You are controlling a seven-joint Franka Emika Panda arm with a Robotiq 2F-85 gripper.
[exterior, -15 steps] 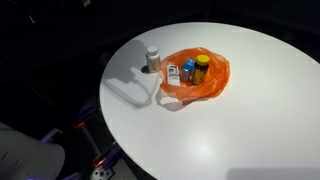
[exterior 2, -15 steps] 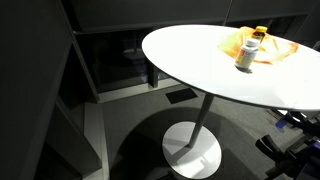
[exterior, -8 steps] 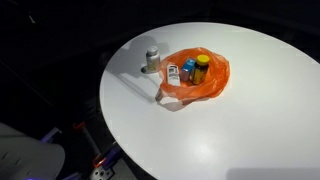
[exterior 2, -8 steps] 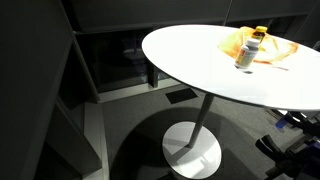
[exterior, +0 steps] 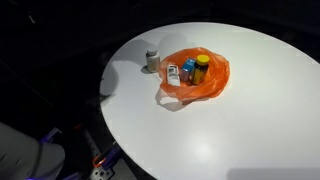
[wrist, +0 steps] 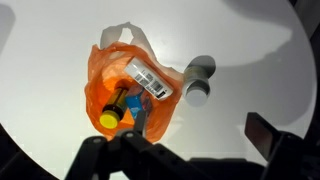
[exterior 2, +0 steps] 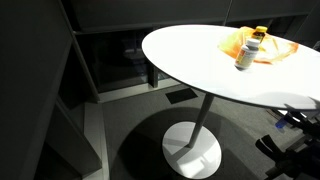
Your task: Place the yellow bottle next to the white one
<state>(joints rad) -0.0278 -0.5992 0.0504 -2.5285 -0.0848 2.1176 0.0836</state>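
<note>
The yellow bottle (exterior: 202,68) stands inside an orange plastic bag (exterior: 214,82) on the round white table (exterior: 250,120). It also shows in the wrist view (wrist: 111,112) and, partly hidden, in an exterior view (exterior 2: 260,33). The white one (exterior: 152,59) stands upright on the table just outside the bag, and shows in the other views too (exterior 2: 245,55) (wrist: 197,80). My gripper (wrist: 175,150) hangs above the table, open and empty, its dark fingers at the bottom of the wrist view, apart from all the bottles. It does not show in either exterior view.
A blue container (exterior: 188,68) and a white-labelled bottle (exterior: 173,73) share the bag with the yellow bottle; both show in the wrist view (wrist: 137,106) (wrist: 150,77). The table stands on one pedestal foot (exterior 2: 192,150). Dark floor and panels surround it.
The arm's shadow on the table has slid left, away from the white bottle toward the table's edge. The bottles and the bag have not moved.
</note>
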